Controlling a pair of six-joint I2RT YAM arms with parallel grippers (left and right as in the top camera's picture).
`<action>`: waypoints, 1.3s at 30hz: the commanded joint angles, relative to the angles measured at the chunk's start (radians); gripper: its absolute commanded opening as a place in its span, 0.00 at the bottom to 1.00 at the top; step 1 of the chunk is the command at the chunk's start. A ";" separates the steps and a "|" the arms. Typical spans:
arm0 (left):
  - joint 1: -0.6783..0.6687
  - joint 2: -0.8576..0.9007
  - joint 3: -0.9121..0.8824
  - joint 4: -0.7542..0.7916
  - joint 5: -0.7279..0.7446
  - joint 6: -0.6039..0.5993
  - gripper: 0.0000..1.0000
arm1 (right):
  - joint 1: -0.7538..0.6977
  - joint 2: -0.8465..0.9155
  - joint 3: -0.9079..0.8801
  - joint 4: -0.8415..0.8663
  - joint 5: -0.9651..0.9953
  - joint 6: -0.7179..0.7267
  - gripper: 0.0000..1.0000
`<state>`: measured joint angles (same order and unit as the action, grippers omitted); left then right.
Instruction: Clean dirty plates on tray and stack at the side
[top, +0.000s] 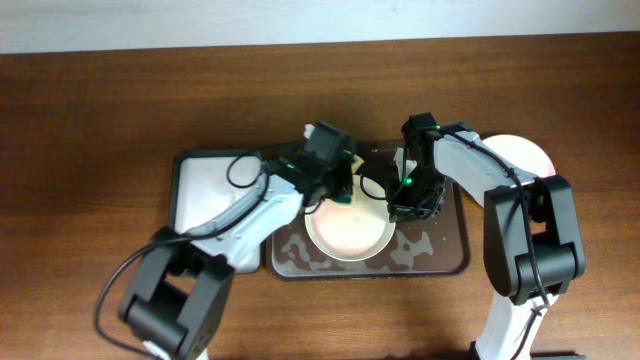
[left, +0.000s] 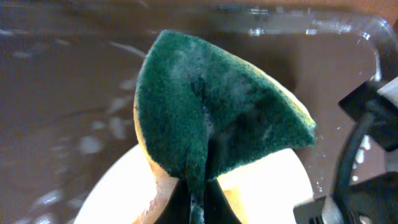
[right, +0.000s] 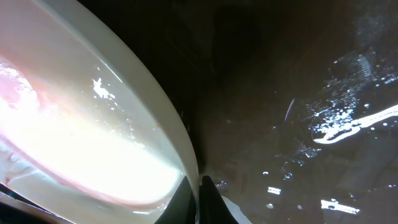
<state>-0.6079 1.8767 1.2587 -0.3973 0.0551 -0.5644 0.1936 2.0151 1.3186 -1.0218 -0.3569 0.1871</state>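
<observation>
Overhead top-down; wrists close on plate (top: 348, 232)

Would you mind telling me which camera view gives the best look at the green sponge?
The left wrist view: the sponge fills the frame, folded, green side out, pinched by the left gripper over the plate. Overhead shows only a small green corner by that gripper. The right wrist view shows none of it.

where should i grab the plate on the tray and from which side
By its thin rim on the right edge, coming from the right, one finger inside, one outside. The plate is shallow and sits on the tray, so only the rim offers a pinch; the sponge occupies its upper left.
</observation>
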 joint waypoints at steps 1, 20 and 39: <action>-0.030 0.080 -0.004 0.050 0.048 0.020 0.00 | -0.002 0.006 0.000 -0.004 0.028 0.000 0.04; 0.122 -0.300 -0.001 -0.361 -0.003 0.069 0.00 | -0.002 0.006 0.000 -0.006 0.028 0.000 0.23; 0.283 -0.295 -0.067 -0.494 -0.051 0.122 0.00 | -0.011 0.005 -0.041 -0.108 -0.122 0.000 0.04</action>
<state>-0.3222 1.5776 1.2007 -0.8936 0.0071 -0.4633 0.1928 2.0151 1.2751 -1.1114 -0.3870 0.1871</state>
